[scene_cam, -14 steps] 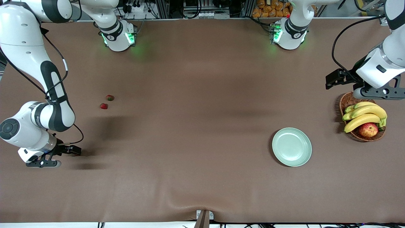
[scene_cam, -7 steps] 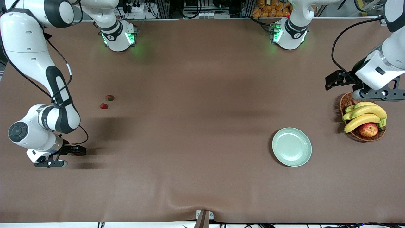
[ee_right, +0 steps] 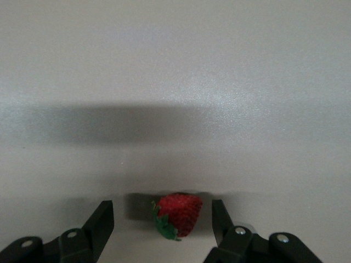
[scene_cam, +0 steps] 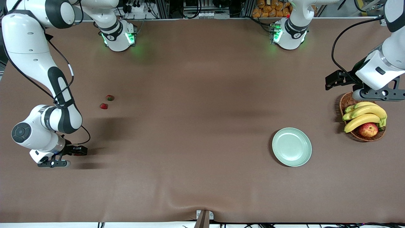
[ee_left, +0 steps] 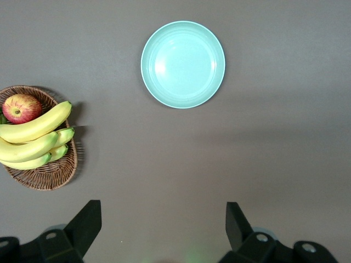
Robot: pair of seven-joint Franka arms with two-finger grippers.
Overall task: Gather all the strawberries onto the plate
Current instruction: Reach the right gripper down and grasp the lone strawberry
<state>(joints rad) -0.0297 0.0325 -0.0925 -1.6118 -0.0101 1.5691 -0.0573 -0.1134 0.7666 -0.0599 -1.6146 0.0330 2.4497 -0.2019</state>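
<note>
Right end effector (ee_right: 162, 222) fingers apart either side of strawberry (ee_right: 177, 215), leafy top pointing sideways, left end effector (ee_left: 163, 224) released, waiting.

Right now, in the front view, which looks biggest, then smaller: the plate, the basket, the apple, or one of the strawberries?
1. Basket and plate: look about alike, too close to rank.
2. Apple.
3. Strawberry, much the smallest; the strawberry beside it looks the same size.
</note>
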